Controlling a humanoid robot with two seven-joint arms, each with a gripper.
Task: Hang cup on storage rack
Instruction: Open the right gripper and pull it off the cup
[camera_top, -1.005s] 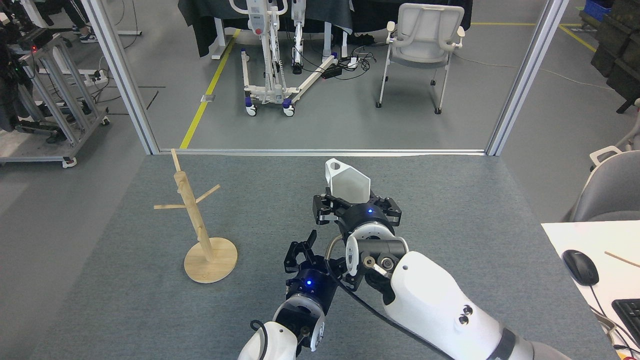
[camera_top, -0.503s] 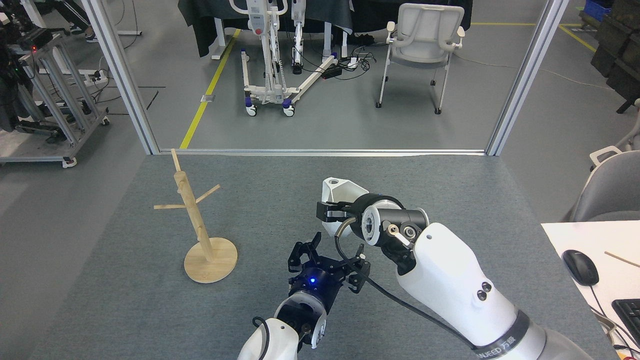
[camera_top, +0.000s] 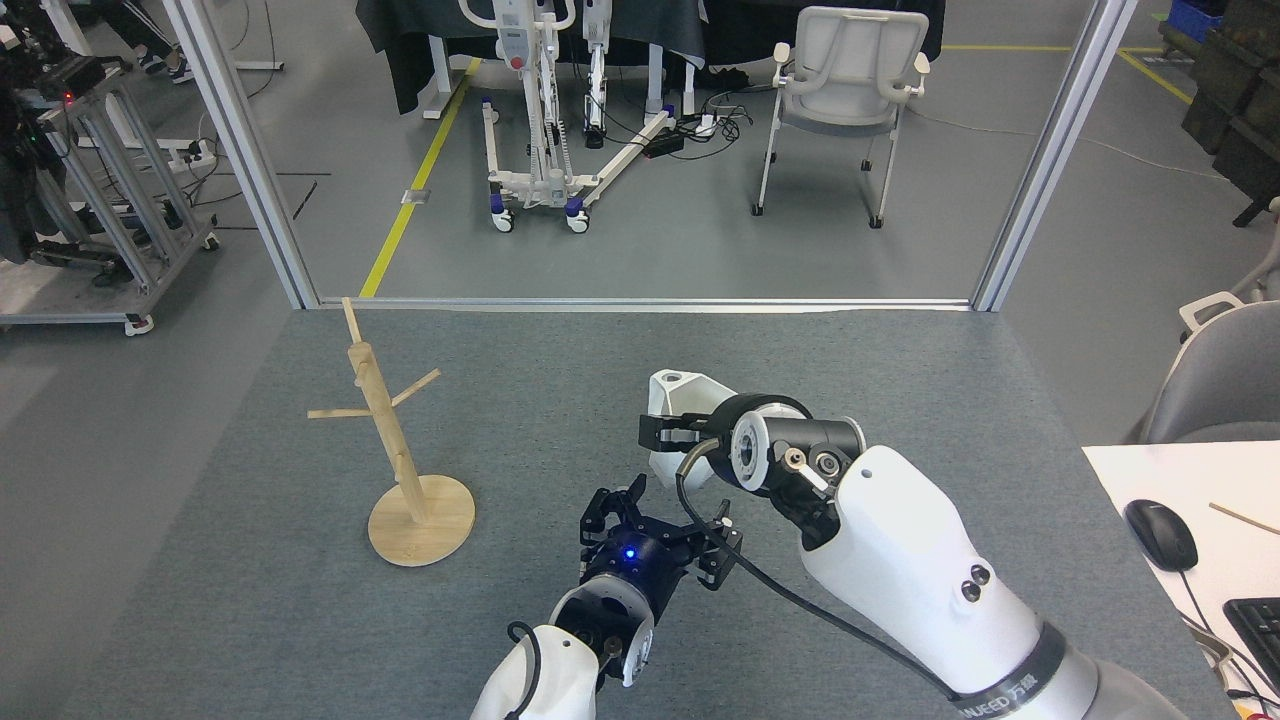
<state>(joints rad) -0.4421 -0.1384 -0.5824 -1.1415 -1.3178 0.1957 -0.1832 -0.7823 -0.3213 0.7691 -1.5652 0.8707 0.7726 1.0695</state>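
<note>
— Starting at the left side of the grey carpeted tabletop: what's there?

— I see the wooden mug tree (camera_top: 392, 450), upright on its round base, well in from the left edge, pegs bare.

— And your left gripper (camera_top: 660, 522)?

— Over the tabletop, around the middle, below the cup. Its black fingers (camera_top: 603, 506) are spread apart and hold nothing.

— Where's the cup?

— The white faceted cup (camera_top: 676, 410) is in my right gripper (camera_top: 672, 432), lifted over the middle of the tabletop, well apart from the mug tree. It lies tipped on its side, the small tab handle (camera_top: 671, 381) with its round hole pointing up and toward the far edge. The black jaws are closed around its body.

— Anything at the right?

— A white desk (camera_top: 1150, 480) beside the right edge, carrying a black mouse (camera_top: 1160, 534) and a keyboard corner (camera_top: 1256, 625).
</note>
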